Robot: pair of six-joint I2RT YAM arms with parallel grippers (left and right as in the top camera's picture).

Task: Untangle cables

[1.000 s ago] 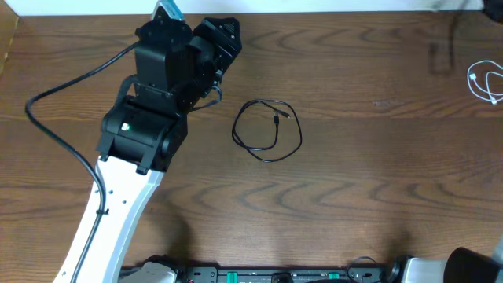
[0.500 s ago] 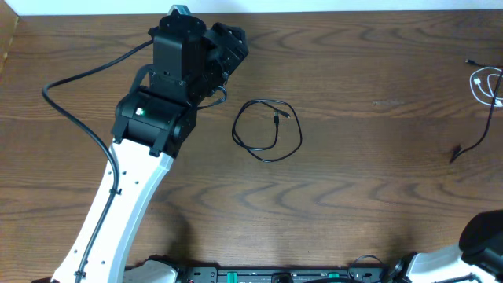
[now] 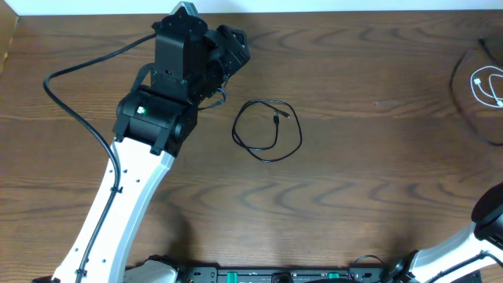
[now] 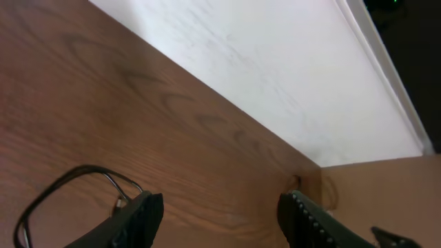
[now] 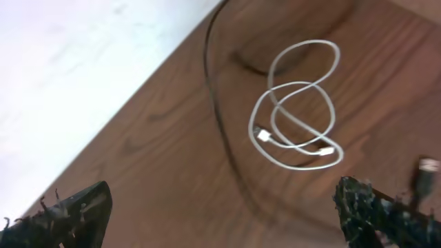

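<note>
A thin black cable [image 3: 267, 130] lies in a loose loop mid-table, and part of it shows in the left wrist view [image 4: 65, 187]. The white cable [image 3: 487, 85] is coiled at the far right edge and shows clearly in the right wrist view [image 5: 300, 110]. A blurred thin dark cord [image 3: 460, 98] arcs around it, also blurred beside the white coil [image 5: 220, 117]. My left gripper [image 3: 233, 49] hovers up-left of the black loop; its jaws [image 4: 220, 217] are open and empty. My right gripper [image 5: 224, 213] stands wide open above the wood, short of the white coil.
A white wall [image 4: 275, 76] borders the table's far edge. The left arm's thick black cable [image 3: 75, 118] loops over the left side. The right arm's body [image 3: 491, 216] sits at the bottom right corner. A small plug end [image 5: 428, 165] shows at the right wrist view's edge.
My right gripper has gone from shut to wide open. The dark cord that hung at the right edge now curves around the white coil. The left arm shifted slightly up and right.
</note>
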